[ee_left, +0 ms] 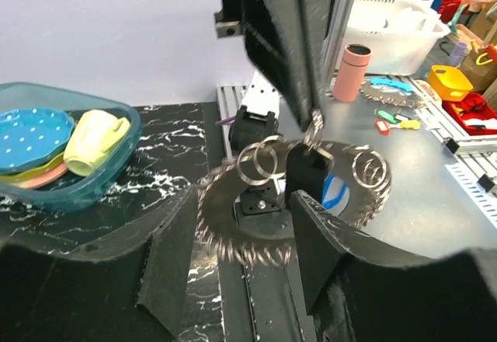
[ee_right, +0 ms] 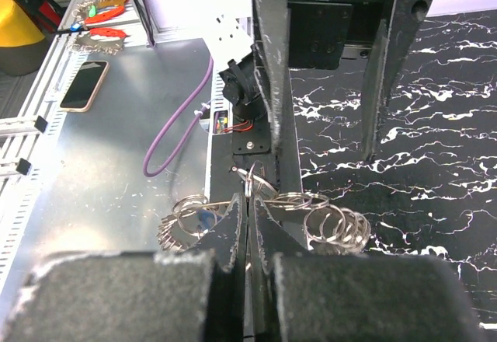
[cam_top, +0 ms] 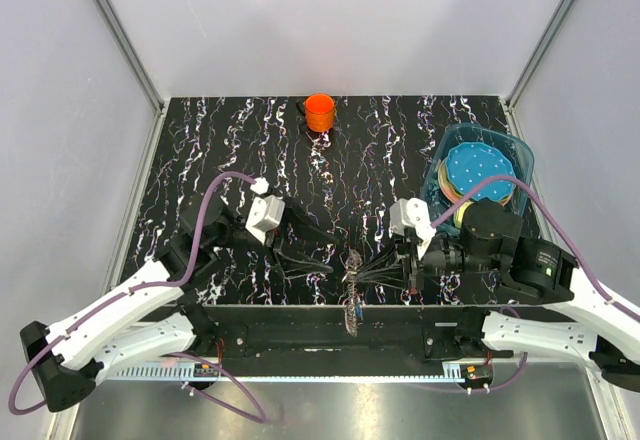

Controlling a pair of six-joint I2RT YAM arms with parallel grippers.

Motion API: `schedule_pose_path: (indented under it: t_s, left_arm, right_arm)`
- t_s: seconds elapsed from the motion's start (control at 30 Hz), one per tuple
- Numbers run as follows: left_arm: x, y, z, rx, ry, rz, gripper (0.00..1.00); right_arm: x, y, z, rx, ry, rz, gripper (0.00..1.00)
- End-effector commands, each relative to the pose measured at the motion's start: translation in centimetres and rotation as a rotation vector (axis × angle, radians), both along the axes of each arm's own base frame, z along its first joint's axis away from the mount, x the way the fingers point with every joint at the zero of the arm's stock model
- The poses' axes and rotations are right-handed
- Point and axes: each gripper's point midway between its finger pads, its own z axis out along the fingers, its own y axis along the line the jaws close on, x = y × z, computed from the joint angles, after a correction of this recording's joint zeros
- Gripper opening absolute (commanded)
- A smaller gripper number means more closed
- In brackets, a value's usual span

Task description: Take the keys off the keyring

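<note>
The right gripper (cam_top: 368,272) is clamped shut, holding the toothed wheel of keys (ee_left: 233,221) just off its fingertips by the keyring (ee_right: 252,179). The left gripper (cam_top: 330,258) has its jaws apart and empty. The wheel sits straight ahead of it, near, face-on and centred between its 2 fingers (ee_left: 167,256). The ring's plane lies across the left gripper's approach, so the free left arm looks best placed to pull a key.

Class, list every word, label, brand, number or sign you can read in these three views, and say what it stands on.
No text can be read anywhere.
The keys: too blurred to show any stamping.
The coloured tags: too small to read.
The phone and the orange cup: no lettering visible.
</note>
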Motion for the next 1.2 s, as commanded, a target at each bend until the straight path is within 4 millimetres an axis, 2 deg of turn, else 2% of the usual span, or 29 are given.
schedule_pose_path:
  t_s: [0.0,0.27,0.33,0.57,0.7,0.97,1.17]
  left_arm:
    - [-1.5,0.0,2.7,-0.101,-0.05,-0.059,0.55]
    - [-2.8,-0.7,3.1,-0.107,-0.056,-0.086,0.55]
    - [-2.8,-0.8,2.7,-0.086,-0.054,-0.08,0.54]
    - [-2.6,-1.0,2.3,-0.068,-0.059,-0.059,0.5]
    - [-2.6,-1.1,2.2,-0.065,-0.062,-0.053,0.4]
    - [-1.8,-1.2,1.4,-0.035,-0.059,-0.005,0.4]
    - [-1.4,-1.7,1.3,-0.025,-0.051,0.007,0.34]
  right_arm:
    - [0.0,0.7,2.2,0.085,-0.066,0.028,0.0]
    - [1.3,1.2,1.7,0.075,-0.048,-0.037,0.0]
    - [1.3,1.3,1.9,0.082,-0.048,-0.037,0.0]
    - [1.4,1.3,1.7,0.096,-0.053,-0.046,0.0]
    - [2.0,1.2,1.7,0.098,-0.05,-0.082,0.0]
    - [2.6,0.4,2.2,0.131,-0.062,-0.14,0.0]
    - [2.6,0.4,2.1,0.133,-0.062,-0.137,0.0]
